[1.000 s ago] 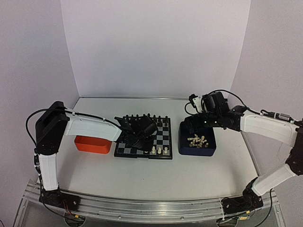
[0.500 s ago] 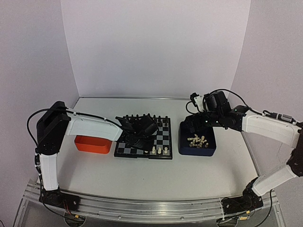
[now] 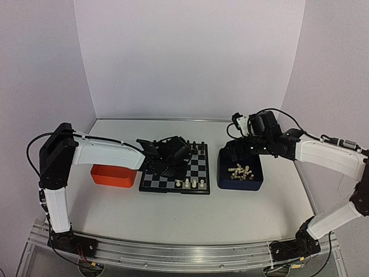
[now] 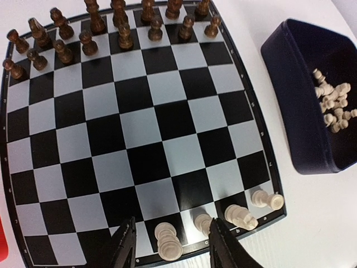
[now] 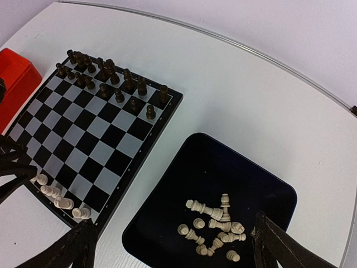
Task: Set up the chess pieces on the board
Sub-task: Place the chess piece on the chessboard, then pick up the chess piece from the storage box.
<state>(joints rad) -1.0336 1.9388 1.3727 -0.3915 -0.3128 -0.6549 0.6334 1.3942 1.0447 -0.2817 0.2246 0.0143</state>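
Observation:
The board lies at the table's middle. Several cream-white chess pieces stand on its near row, towards the right corner; they also show in the top view. My left gripper is open and hovers over that row. Its fingers straddle the leftmost white piece without touching it. More white pieces lie loose in the dark blue tray. My right gripper is open wide and empty above that tray.
Black pieces fill the board's two far rows. An orange tray sits left of the board. The dark blue tray stands right of it. White walls close the table's back and sides.

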